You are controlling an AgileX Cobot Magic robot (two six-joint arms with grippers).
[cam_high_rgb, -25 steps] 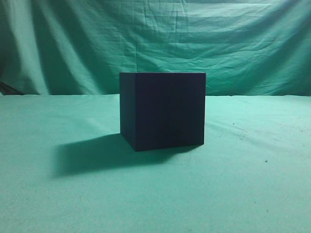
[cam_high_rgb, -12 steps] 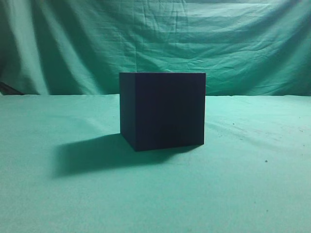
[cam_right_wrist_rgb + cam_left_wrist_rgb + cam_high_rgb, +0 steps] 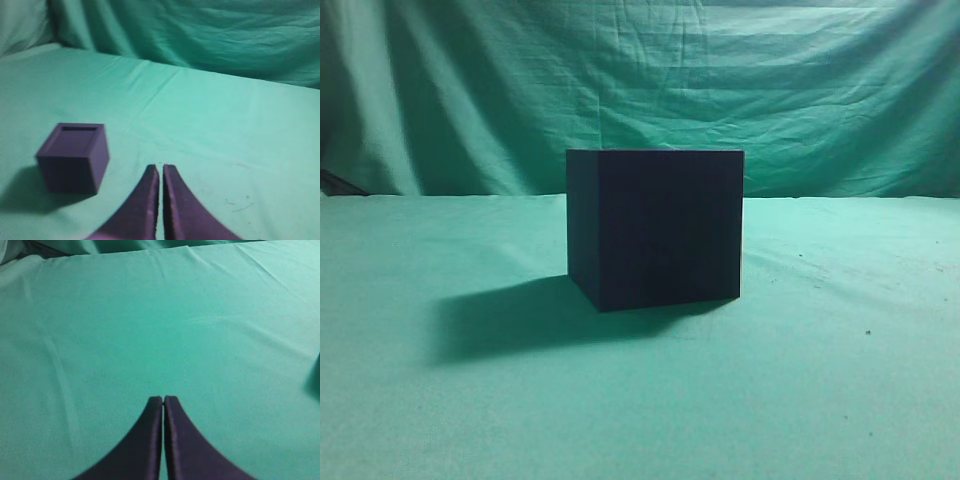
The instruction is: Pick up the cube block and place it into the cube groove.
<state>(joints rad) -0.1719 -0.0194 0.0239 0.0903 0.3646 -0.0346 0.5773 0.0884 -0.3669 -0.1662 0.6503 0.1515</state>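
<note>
The cube groove (image 3: 655, 228), a matte near-black box with sharp edges, stands on the green cloth in the middle of the exterior view. In the right wrist view it (image 3: 75, 157) stands to the left of my right gripper (image 3: 160, 168), with a dark recess at its top. The right gripper is shut and empty, away from the box. My left gripper (image 3: 163, 399) is shut and empty over bare cloth. The cube block is out of view in all frames. Neither gripper shows in the exterior view.
A green cloth (image 3: 840, 380) covers the table and a creased green curtain (image 3: 820, 90) hangs behind it. The box casts a shadow (image 3: 510, 315) to its left. A dark patch (image 3: 315, 375) shows at the right edge of the left wrist view.
</note>
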